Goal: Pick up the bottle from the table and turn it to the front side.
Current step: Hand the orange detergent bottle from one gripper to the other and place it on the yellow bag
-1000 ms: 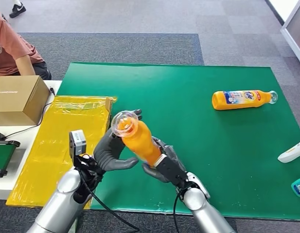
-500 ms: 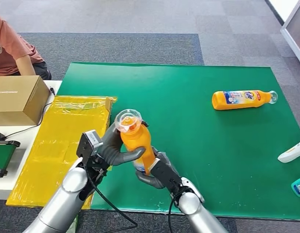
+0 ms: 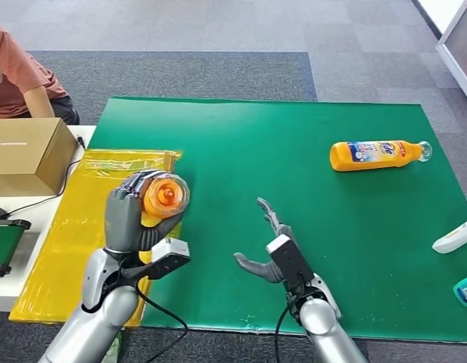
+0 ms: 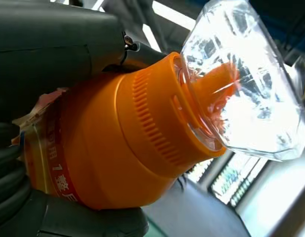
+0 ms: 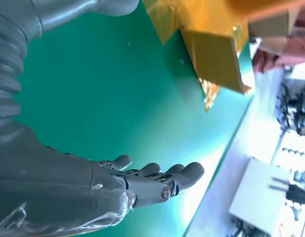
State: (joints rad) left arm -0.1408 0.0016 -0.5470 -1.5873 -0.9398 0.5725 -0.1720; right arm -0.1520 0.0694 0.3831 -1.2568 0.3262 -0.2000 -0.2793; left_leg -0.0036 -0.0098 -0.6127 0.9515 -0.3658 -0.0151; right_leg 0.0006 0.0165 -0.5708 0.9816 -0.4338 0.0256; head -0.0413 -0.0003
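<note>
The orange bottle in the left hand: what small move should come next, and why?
Probably rotate the left hand at the wrist so the orange bottle shows its label forward. The hand alone grips it above the yellow sheet, cap toward the camera, while the right hand is open over the green mat.

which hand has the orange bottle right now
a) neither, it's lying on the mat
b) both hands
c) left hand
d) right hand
c: the left hand grips the orange bottle over the yellow sheet, while the right hand hangs open and empty above the green mat.
</note>
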